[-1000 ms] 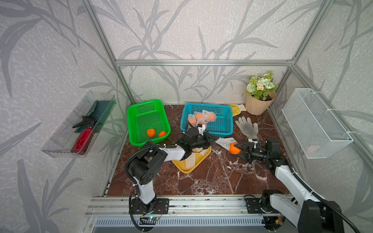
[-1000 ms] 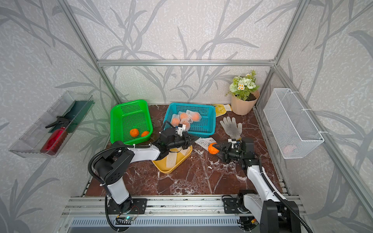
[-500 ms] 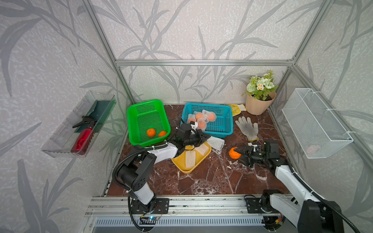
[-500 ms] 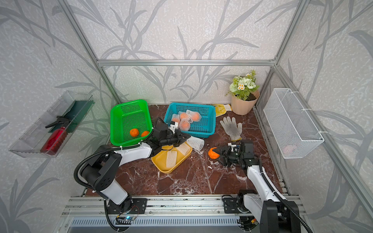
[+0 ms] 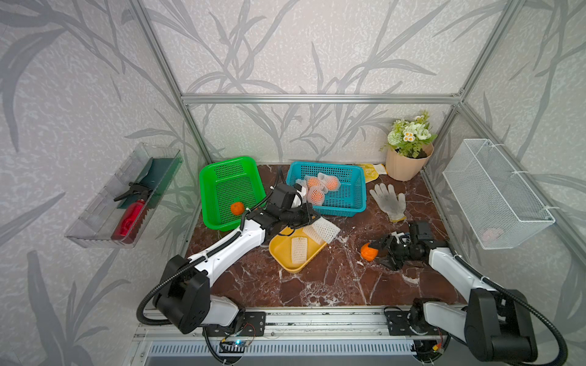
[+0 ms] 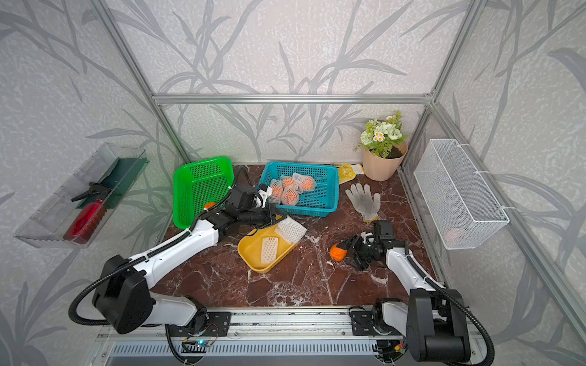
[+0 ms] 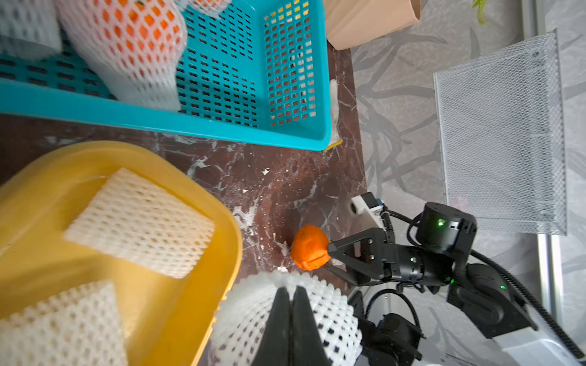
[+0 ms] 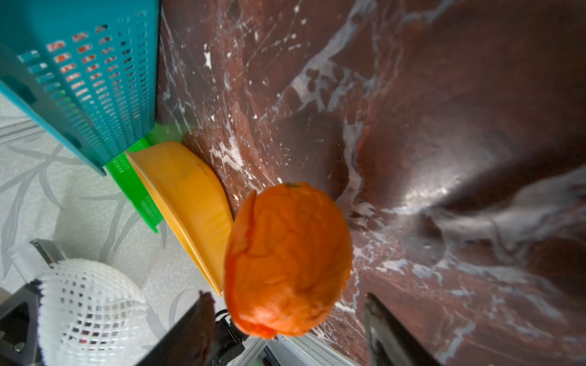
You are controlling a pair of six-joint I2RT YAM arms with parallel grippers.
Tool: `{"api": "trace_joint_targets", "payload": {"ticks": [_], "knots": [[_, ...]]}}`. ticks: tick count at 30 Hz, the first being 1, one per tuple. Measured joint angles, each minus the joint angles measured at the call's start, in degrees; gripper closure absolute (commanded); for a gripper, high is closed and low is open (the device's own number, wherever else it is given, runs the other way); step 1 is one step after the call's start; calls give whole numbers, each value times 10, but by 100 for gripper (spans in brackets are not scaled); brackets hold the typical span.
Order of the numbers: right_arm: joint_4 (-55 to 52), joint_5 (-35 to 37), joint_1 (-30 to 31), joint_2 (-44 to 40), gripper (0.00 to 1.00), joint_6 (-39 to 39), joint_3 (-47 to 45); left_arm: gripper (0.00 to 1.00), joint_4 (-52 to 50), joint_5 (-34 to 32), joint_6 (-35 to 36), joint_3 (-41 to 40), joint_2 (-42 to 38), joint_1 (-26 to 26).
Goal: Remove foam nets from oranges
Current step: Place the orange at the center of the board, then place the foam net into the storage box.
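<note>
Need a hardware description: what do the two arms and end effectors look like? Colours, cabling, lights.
Left arm and right arm: white link shells, black joint housings, black corrugated conduit looping at each base. Left end effector and right end effector: black, with tapered fingers; the right's have triangular cut-outs. Green lights glow on the right wrist.

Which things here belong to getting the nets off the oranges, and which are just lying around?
Job: netted oranges in blue basket; bare orange by right gripper; foam net in left gripper; flat nets in yellow tray; green basket.
Lying about: knit glove; flower pot; wire basket; red spray bottle.
</note>
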Motion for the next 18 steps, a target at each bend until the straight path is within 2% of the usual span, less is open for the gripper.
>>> {"api": "trace_joint_targets", "payload": {"ticks": [7, 12, 18], "knots": [[-54, 26, 0, -12, 4, -46, 35, 100, -110, -47, 59, -26, -34, 41], [-96, 33, 0, -41, 2, -70, 72, 100, -156, -57, 89, -32, -34, 74], [-150, 33, 0, -60, 1, -107, 125, 100, -230, -52, 135, -5, 23, 101]]}}
